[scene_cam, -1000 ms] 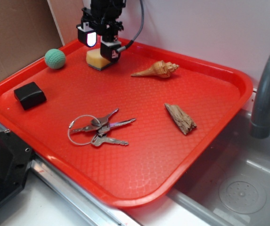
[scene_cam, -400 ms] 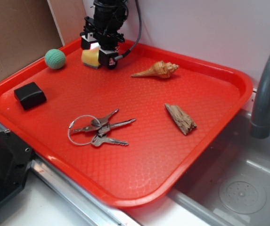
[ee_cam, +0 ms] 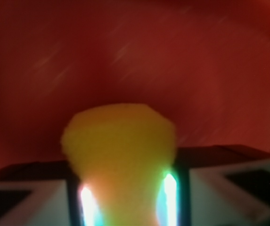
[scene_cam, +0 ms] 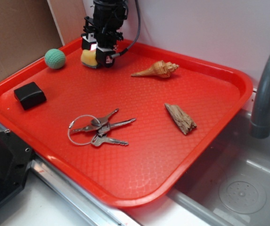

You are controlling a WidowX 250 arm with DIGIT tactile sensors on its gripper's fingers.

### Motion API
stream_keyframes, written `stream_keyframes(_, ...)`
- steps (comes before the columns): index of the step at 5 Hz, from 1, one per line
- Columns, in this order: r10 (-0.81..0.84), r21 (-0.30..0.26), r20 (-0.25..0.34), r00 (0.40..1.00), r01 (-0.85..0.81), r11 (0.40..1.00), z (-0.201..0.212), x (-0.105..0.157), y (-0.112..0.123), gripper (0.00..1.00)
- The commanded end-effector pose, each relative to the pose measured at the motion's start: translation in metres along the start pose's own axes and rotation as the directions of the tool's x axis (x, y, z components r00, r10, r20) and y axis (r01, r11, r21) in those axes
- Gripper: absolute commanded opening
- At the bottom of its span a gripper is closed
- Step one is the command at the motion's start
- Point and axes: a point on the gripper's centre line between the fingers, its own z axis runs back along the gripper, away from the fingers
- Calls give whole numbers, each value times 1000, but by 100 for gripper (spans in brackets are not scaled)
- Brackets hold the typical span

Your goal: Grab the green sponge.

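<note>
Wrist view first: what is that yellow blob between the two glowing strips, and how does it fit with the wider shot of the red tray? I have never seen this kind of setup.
The wider picture is taken from a camera beside the rig. It shows a small robot arm whose gripper has reached the far corner of a red tray beside a sink. The close-up comes from a camera on the arm's wrist, looking down between its fingers.

The yellow blob is the green sponge: yellow foam, the part in view. It sits squeezed between the fingers, narrowing where they pinch it, so the gripper appears shut on it.

Also on the tray: a teal ball, a black block, a bunch of keys, a seashell and a piece of wood.
</note>
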Motion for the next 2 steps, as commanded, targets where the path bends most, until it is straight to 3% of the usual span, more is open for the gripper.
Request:
stream_keyframes(1,279,-89,268,922,-265,960,114,-81,-22,0)
stream_keyframes(2,306,-182,279,910,-263,948,154,-121,-19,0)
